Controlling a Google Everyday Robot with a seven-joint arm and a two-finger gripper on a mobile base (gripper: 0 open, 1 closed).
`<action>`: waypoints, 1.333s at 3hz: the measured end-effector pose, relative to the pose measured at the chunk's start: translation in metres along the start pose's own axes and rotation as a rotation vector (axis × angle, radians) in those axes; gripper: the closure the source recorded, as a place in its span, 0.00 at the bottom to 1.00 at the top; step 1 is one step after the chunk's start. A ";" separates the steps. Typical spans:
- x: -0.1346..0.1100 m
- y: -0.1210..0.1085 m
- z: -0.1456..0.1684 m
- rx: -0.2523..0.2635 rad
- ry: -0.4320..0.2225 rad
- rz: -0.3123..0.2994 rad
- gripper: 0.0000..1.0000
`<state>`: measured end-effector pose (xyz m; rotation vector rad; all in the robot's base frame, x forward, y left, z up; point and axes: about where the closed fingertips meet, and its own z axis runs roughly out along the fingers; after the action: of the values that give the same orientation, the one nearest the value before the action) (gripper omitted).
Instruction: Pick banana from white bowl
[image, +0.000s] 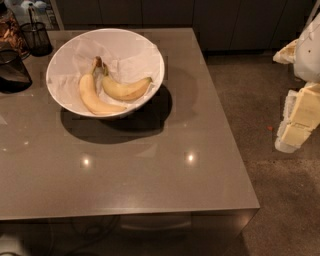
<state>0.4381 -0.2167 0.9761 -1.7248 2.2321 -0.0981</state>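
The white bowl stands on the grey table, left of centre toward the back, lined with crumpled white paper. Two bananas lie in it. The banana is the shorter, plumper, curved one on the right side of the bowl, with its brownish stem pointing up-left. A longer, paler banana lies to its left, their stems close together. My gripper hangs at the far right edge of the view, off the table and over the floor, well away from the bowl.
A dark wire-mesh cup and a dark container stand at the table's back left. The table's right edge runs beside the brown floor. Dark cabinets line the back.
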 end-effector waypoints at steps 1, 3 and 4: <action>0.000 0.000 0.000 0.002 0.000 0.000 0.00; -0.045 -0.030 0.027 -0.080 0.100 0.016 0.00; -0.084 -0.054 0.053 -0.106 0.118 -0.045 0.00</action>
<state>0.5223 -0.1442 0.9568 -1.8704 2.3204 -0.0957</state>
